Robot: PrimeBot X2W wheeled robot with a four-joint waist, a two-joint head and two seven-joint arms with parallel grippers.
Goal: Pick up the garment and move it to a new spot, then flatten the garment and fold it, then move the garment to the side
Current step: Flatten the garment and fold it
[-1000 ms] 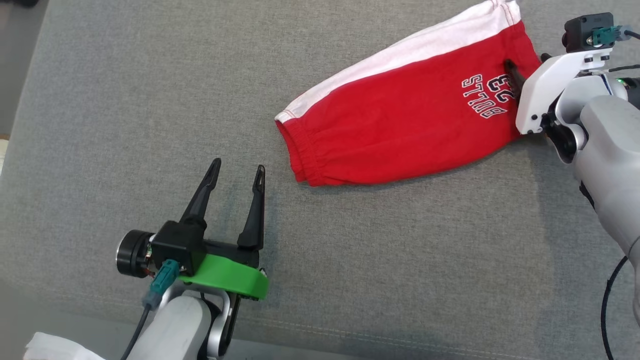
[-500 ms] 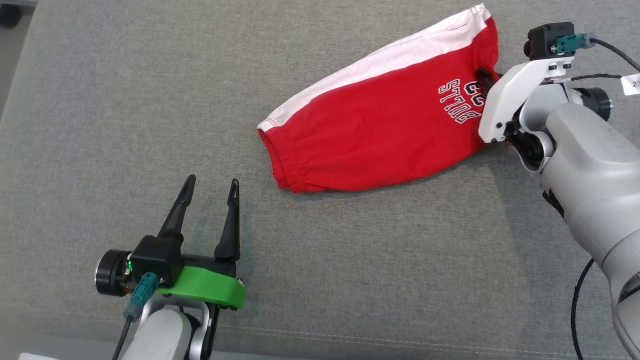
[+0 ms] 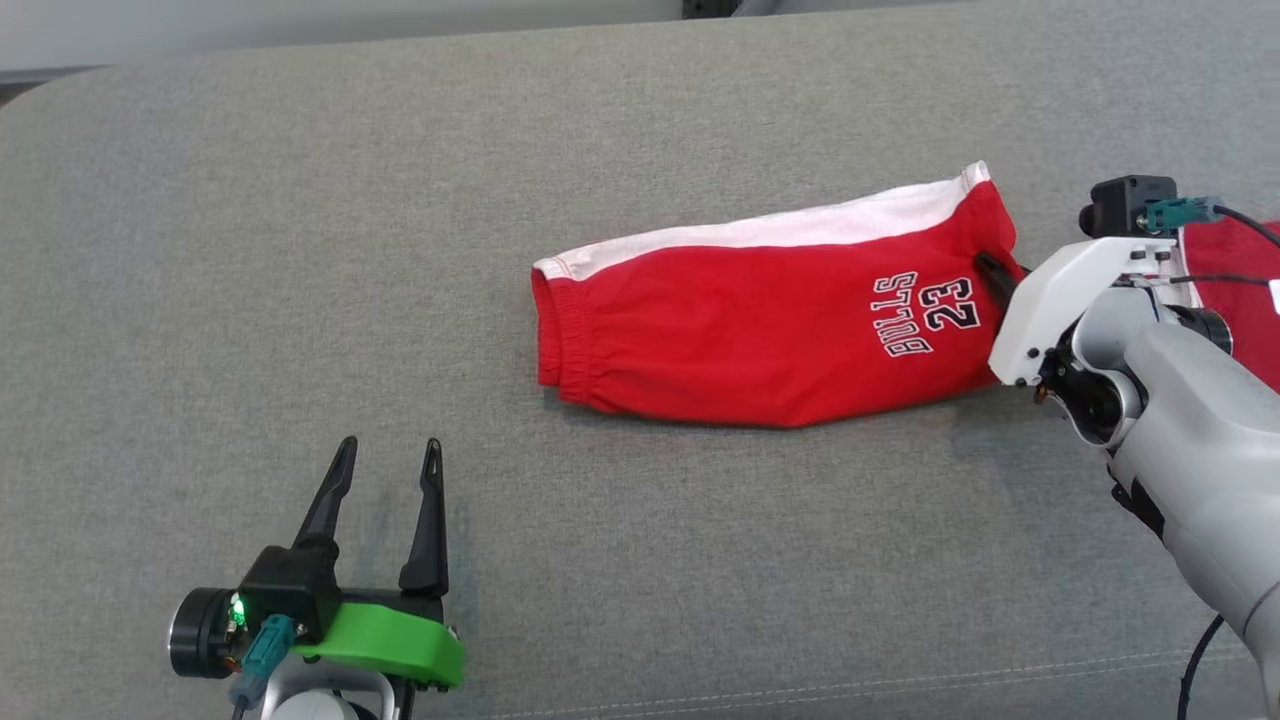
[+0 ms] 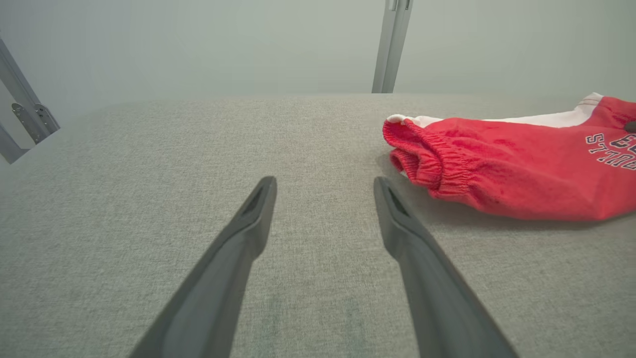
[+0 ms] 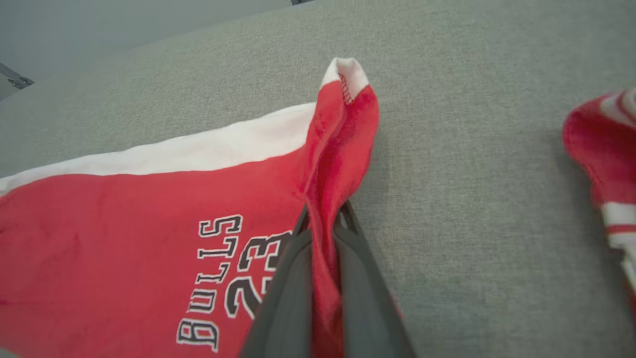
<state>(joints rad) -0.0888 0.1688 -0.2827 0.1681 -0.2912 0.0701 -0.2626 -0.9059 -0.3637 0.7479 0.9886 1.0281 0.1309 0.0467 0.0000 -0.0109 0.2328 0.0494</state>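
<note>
The garment (image 3: 760, 330) is a pair of red shorts with a white side stripe and "BULLS 23" print, lying folded on the grey cushion. Its elastic waistband (image 4: 437, 164) faces my left gripper. My right gripper (image 3: 995, 275) is shut on the garment's hem edge at its right end; in the right wrist view a pinched ridge of red cloth (image 5: 338, 149) rises between its closed fingers (image 5: 283, 293). My left gripper (image 3: 385, 470) is open and rests low over bare cushion, left of and nearer than the waistband, with nothing between its fingers (image 4: 248, 223).
The grey fabric surface (image 3: 300, 250) stretches wide to the left and front. A second piece of red cloth with white stripes (image 5: 606, 164) lies right of my right gripper. A seam (image 3: 900, 685) runs along the cushion's near edge.
The head camera has shifted, so the whole picture moved. My right gripper's fingers closed on the garment's right edge and the cloth there now bunches up. The left gripper stays open.
</note>
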